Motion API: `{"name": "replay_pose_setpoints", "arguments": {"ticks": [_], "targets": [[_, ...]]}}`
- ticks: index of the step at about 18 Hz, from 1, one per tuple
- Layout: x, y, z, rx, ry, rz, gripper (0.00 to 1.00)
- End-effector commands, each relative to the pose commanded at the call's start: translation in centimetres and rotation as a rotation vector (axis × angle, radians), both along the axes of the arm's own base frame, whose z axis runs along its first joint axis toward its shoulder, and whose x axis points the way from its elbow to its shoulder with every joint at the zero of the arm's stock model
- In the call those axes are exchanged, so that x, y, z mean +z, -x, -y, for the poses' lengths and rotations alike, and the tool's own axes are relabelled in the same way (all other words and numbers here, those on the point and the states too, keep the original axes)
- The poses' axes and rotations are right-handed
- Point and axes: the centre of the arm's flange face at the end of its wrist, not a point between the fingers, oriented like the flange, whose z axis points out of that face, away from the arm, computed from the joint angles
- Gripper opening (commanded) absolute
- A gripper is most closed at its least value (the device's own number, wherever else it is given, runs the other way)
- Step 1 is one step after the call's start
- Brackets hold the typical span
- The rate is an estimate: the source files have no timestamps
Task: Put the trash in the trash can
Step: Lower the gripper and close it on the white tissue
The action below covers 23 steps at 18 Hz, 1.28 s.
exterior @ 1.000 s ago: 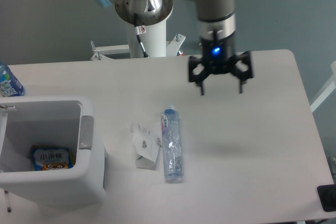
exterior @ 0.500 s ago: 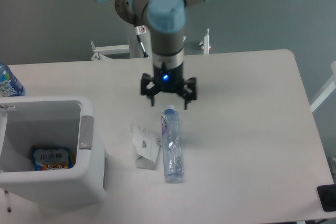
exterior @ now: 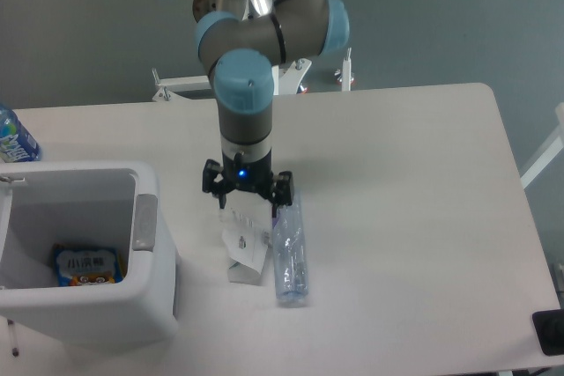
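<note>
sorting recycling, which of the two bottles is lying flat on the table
The clear bottle right of the white carton, just below the hand. The blue-tinted bottle at the left edge stands behind the bin.

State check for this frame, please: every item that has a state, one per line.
tool: open, low over the top end of the carton, holding nothing
paper carton: flattened, on the table, not binned
clear plastic bottle: lying on its side beside the carton, not binned
trash can: upright, open-topped
snack packet: lying inside the trash can
blue-tinted bottle: at the table's left edge, mostly out of frame
</note>
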Motion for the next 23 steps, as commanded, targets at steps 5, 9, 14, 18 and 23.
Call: {"name": "replay_pose_setpoints", "arguments": {"ticks": [5,9,14,18,23], "targets": [[-1.4,0.1,-1.6,0.017,0.01,0.014,1.0],[-2.8,-0.8,-2.5,-0.002,0.025,0.027,1.0],[-3.4,-0.7,-3.0,-0.003,0.03,0.029,0.85],[-2.9,-0.8,-3.0,-0.006,0.024,0.021,0.21],[-1.7,-0.8,-2.9,-0.004,0.009,0.008,0.0]]}}
